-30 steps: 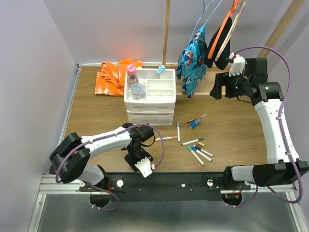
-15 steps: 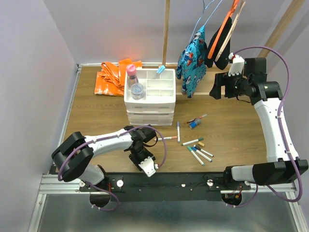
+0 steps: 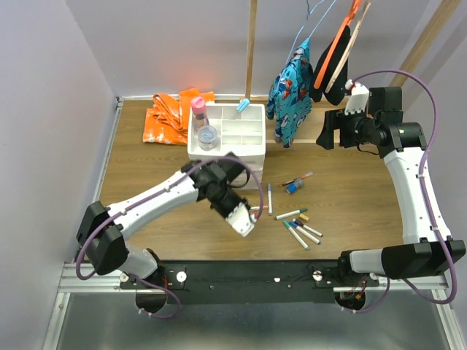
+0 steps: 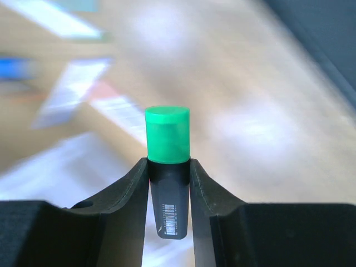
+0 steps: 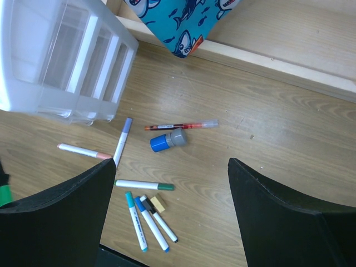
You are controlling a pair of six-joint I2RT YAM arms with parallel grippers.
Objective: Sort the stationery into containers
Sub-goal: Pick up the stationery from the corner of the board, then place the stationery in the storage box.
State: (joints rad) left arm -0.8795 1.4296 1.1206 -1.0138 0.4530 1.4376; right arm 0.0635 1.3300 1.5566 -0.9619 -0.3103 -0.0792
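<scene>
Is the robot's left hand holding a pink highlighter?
No, the highlighter pinched in the left gripper has a green cap and a black body.

even bright light, left wrist background motion-blurred (highlighter [image 4: 167,136] sharp).

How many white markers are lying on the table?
6: pink-capped marker and purple-capped marker by the drawer unit, green-capped marker nearby, teal-capped, blue-capped and dark-capped beside the tan block. Others may be hidden.

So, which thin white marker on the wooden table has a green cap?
The thin white marker lying crosswise next to the small tan block; the others show pink, lilac, teal, blue or dark caps.
</scene>
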